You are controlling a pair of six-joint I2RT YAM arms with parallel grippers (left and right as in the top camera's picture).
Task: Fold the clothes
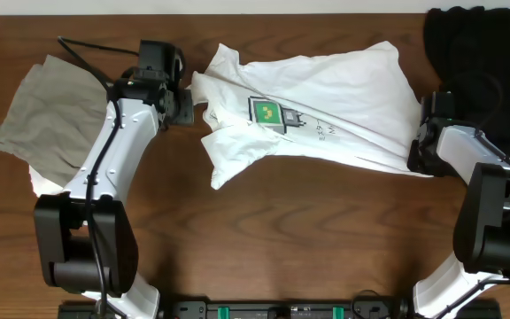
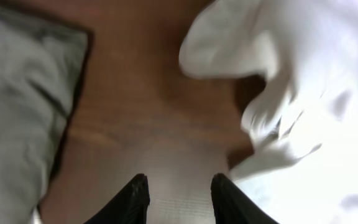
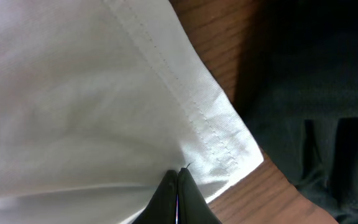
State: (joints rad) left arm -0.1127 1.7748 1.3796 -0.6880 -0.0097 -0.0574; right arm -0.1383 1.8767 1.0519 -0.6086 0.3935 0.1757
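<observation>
**Four garments on the bench point(image 1: 264, 248).** One white T-shirt point(image 1: 343, 97) lies spread out (green square print point(image 1: 266, 111) facing up), one grey garment point(image 1: 47, 115) lies to its left on top of another white one, and one black garment point(image 1: 467, 40) lies at its upper right. Left hand point(image 2: 179, 183), fingers parted, grips nothing and sits just beside the T-shirt's left edge. Right hand point(image 3: 178, 177), pinched tight, grasps the T-shirt's right hem corner.

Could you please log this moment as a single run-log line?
task: fold clothes | T-shirt: crumpled on table, not yet folded | left gripper: open, empty, beside T-shirt | right gripper: shut on T-shirt hem
</observation>
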